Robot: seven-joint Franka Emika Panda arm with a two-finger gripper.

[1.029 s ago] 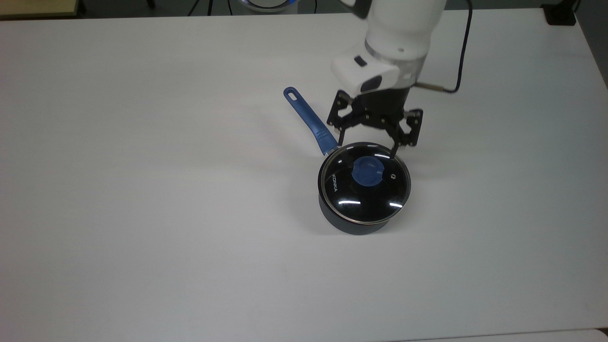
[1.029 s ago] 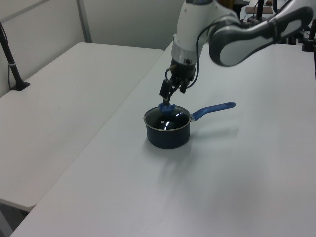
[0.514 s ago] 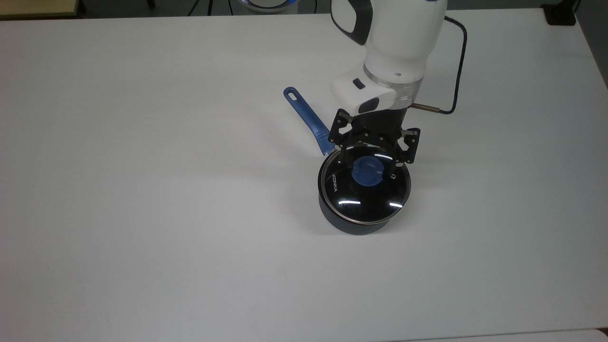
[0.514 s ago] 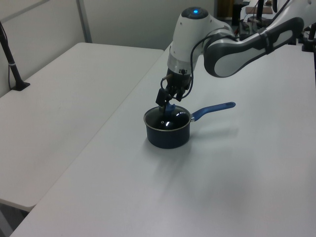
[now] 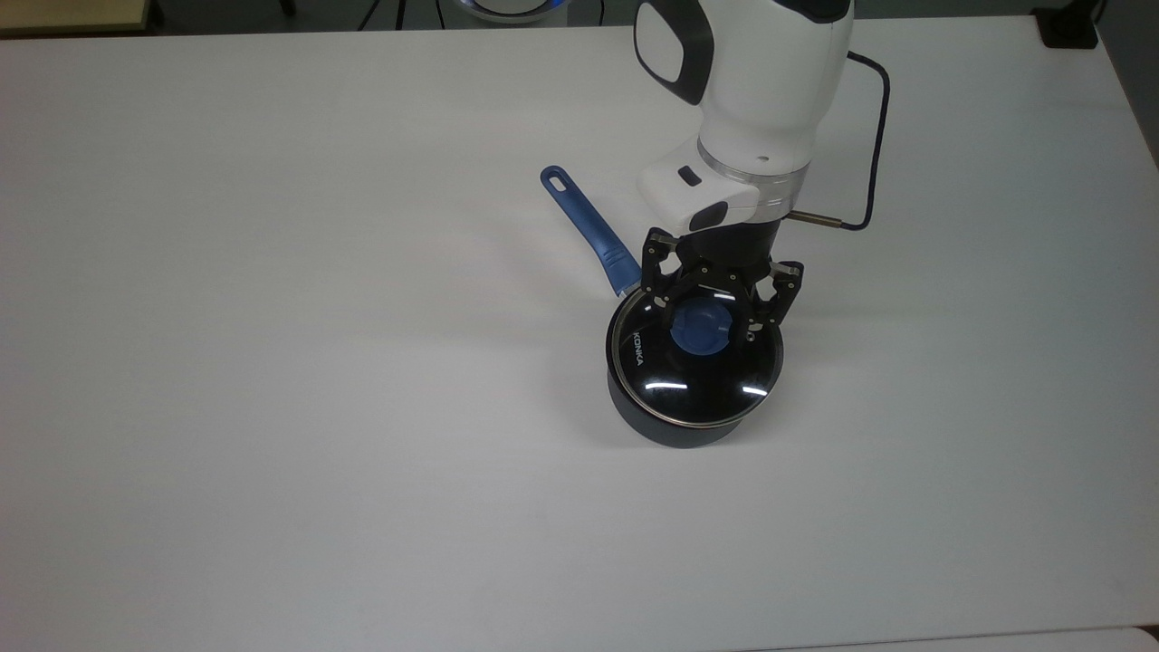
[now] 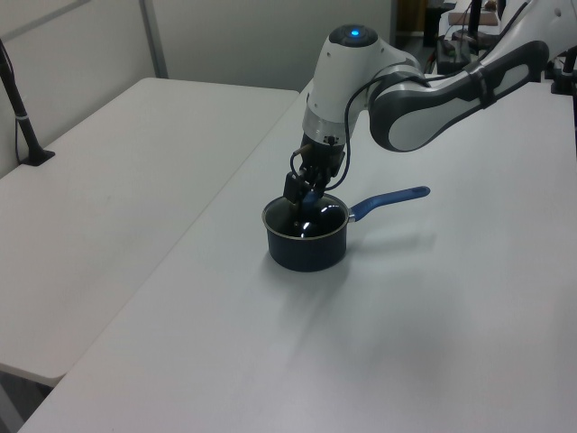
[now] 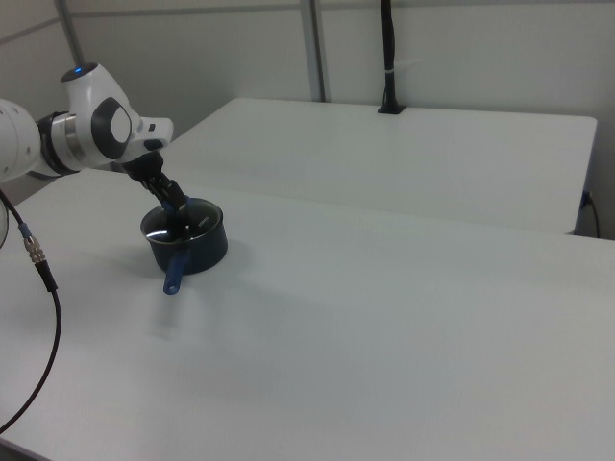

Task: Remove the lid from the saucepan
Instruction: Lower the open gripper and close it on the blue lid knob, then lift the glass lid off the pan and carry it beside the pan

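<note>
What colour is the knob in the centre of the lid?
Blue. The knob on the glass lid shows best in the top view.

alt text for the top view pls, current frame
A white robot arm's gripper straddles the blue knob of the glass lid, open, lid seated on the saucepan. The pan's blue handle points to the top view's upper left on a white table.

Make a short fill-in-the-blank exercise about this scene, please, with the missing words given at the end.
1. The lid sits on the ____.
2. The knob in the lid's middle is ____ in colour.
3. The claw has one finger on each side of the ____.
4. In the top view, the pan's handle points to the upper ____.

Missing words: saucepan; blue; knob; left
</note>
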